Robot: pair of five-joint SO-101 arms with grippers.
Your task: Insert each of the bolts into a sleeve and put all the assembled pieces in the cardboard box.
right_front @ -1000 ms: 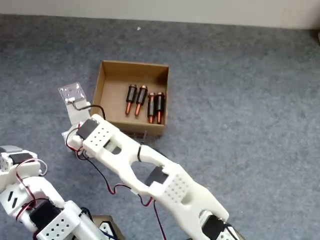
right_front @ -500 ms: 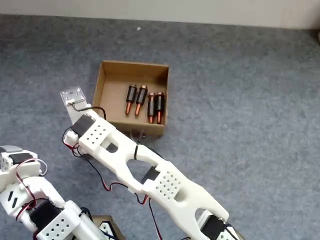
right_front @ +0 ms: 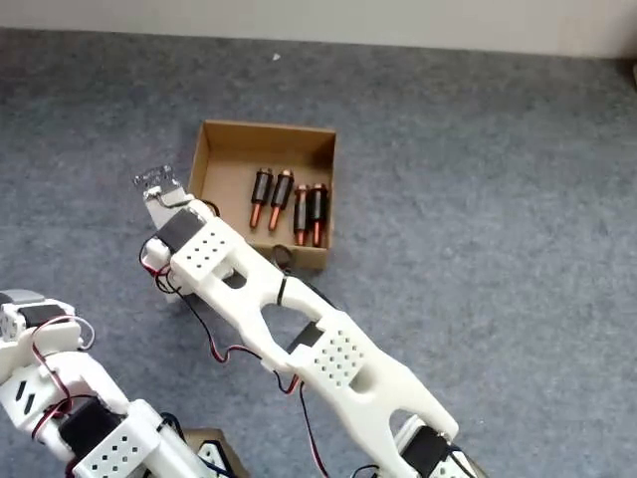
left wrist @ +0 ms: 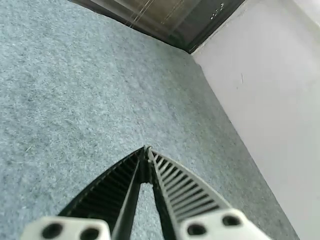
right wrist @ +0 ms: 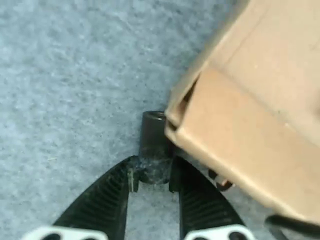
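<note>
Black sleeve (right wrist: 152, 145) sits pinched in the right jaws, against the cardboard box (right wrist: 250, 125) outer corner. Tips meeting, the left jaws hold nothing.

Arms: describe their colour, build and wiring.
Both arms are white printed shells with black servo blocks at the joints. The right arm has perforated panels and loose red and black cables; the left arm too. The left gripper and right gripper have black ribbed fingers on white bases.
</note>
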